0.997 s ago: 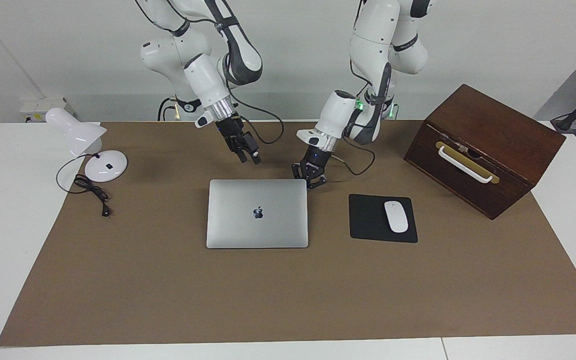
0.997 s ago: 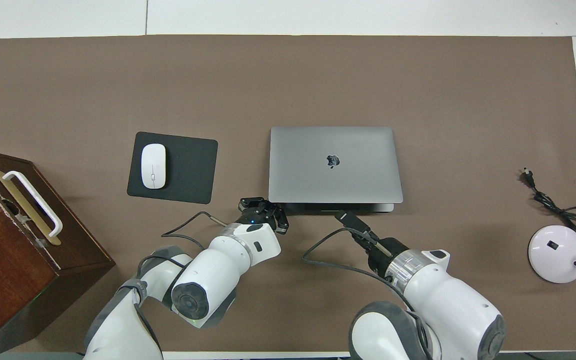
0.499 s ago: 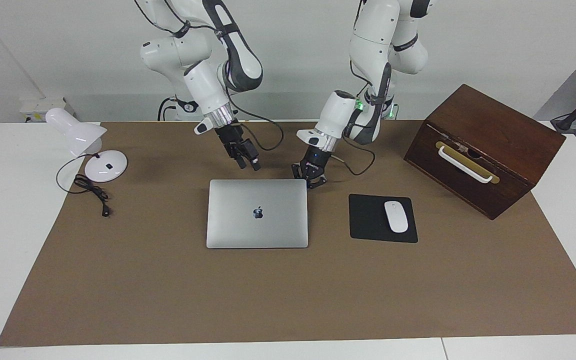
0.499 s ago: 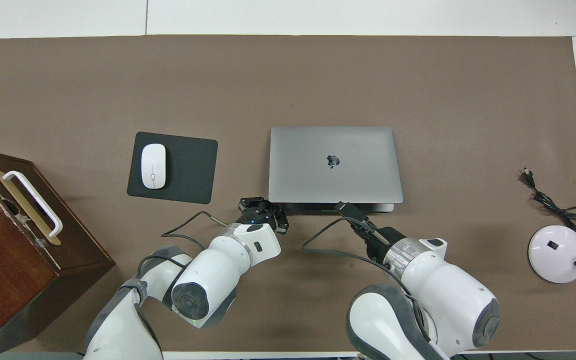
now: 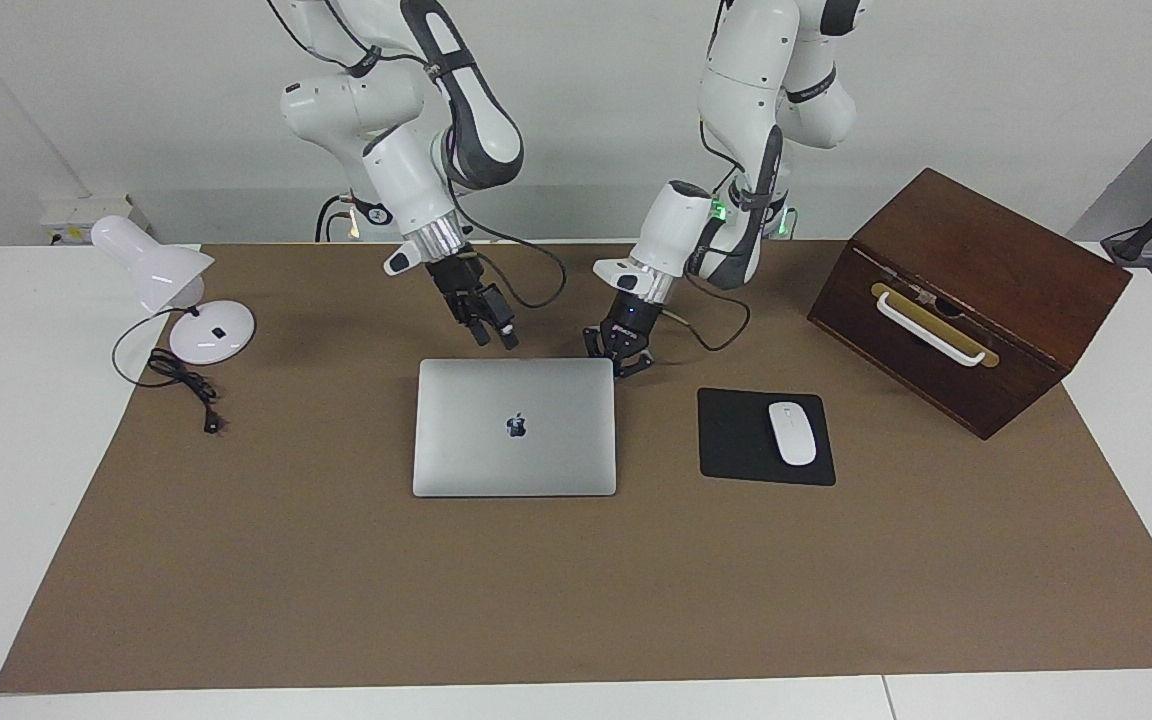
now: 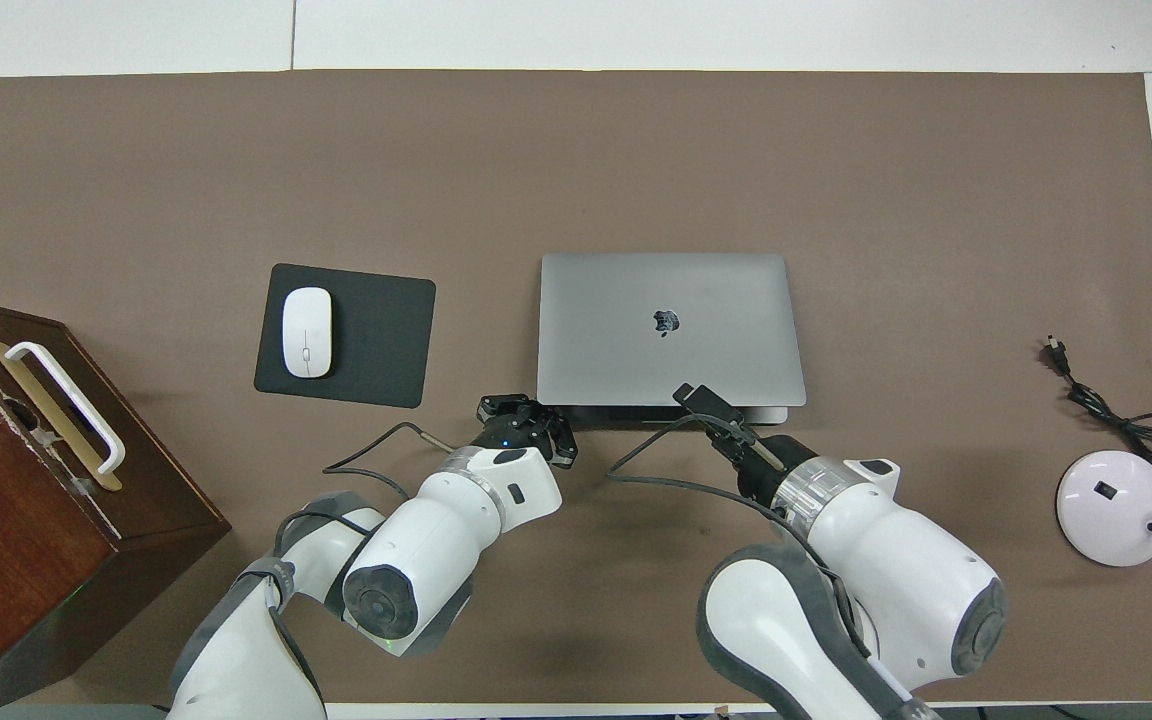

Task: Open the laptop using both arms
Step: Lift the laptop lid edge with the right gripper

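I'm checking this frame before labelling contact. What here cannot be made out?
- Whether the left claw touches the laptop: too small in the facing view, its height unclear overhead.
- Whether the right claw is open or shut: too small in both views.
- Wooden box: cut off by the overhead view's edge.

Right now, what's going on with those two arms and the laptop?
Left end effector shut, at the laptop's corner nearest the robots. Right end effector over that same edge. Lid closed. Nothing in the way.

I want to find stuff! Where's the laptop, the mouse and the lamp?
laptop (image 5: 514,427): facing view, middle of its closed lid.
mouse (image 5: 792,433): facing view, middle of its white top.
lamp (image 5: 212,331): facing view, its round base.
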`<state>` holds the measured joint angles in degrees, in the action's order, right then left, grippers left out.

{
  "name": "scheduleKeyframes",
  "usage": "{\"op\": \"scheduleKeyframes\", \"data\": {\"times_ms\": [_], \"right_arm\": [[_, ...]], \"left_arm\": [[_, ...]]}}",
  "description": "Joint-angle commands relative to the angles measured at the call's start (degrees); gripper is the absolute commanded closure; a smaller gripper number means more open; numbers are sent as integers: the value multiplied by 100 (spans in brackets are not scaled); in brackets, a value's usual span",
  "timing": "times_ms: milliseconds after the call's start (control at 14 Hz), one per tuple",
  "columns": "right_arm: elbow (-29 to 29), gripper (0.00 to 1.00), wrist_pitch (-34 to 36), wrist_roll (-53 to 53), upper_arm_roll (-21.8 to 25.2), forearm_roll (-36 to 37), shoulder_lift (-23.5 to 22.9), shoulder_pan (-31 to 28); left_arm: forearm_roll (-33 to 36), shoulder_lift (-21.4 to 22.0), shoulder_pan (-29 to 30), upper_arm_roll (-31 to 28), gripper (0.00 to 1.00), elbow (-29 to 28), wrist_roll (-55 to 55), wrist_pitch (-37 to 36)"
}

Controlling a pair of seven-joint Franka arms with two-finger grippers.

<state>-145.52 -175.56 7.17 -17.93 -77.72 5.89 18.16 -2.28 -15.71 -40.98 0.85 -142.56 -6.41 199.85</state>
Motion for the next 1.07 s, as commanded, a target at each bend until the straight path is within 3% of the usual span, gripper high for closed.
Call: {"op": "scheduleKeyframes", "data": {"times_ms": [0,997], "right_arm": [[190,0,-83,-286,-35,-165,-228,-84],[805,0,-83,-331,-26,-77,-676,-260]], "left_arm": [[-27,-319,-77,-94,100,141,140,89],[-27,-389,-68,-94,100,159,131,89]]}}
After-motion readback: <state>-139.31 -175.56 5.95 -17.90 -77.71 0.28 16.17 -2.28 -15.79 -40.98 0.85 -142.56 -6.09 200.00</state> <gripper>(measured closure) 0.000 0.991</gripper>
